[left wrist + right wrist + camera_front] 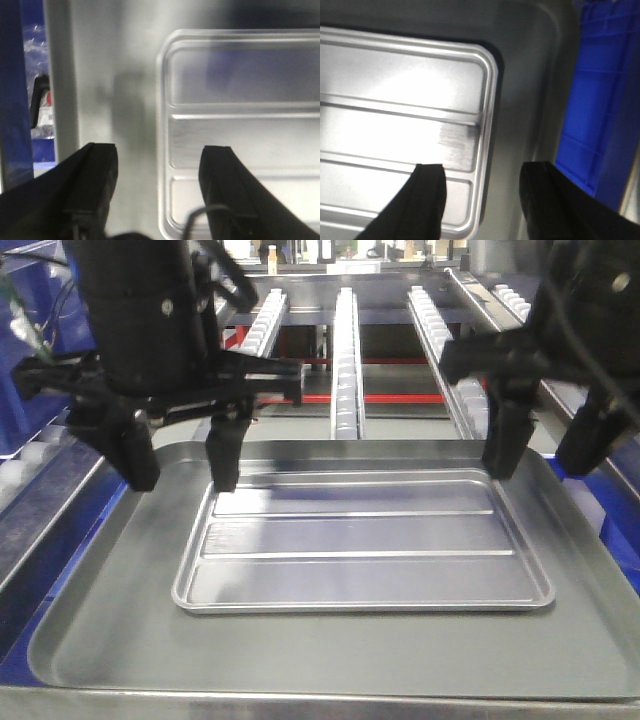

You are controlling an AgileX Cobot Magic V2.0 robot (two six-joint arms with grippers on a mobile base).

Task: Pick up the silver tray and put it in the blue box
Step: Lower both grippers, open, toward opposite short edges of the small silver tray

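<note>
Black jaws spread wide on the left end effector (182, 472), and nothing is held. In the left wrist view one jaw hangs over the silver tray (360, 550) and the other hangs outside its short rim, so the rolled edge runs right between them. The right end effector (540, 455) does the same at the opposite short edge, open and empty, with one jaw inside the rim and one outside. Whether any tip is touching metal, I cannot tell.

The tray lies flat directly beneath and between the two end effectors. It rests on the floor of the larger dull grey tray (90, 640), near its far side. The blue box (600, 100) shows just outboard of the right end effector, past the grey tray's raised wall. Roller rails (345, 360) run off ahead of both.

This looks like the pinch step. The lip is thin, shallow and slick, so both sides should drop together until the outer jaws reach below the rolled rim. They should then close evenly. If one side bites first, the tray could skate across the grey steel or tip on the lift.
</note>
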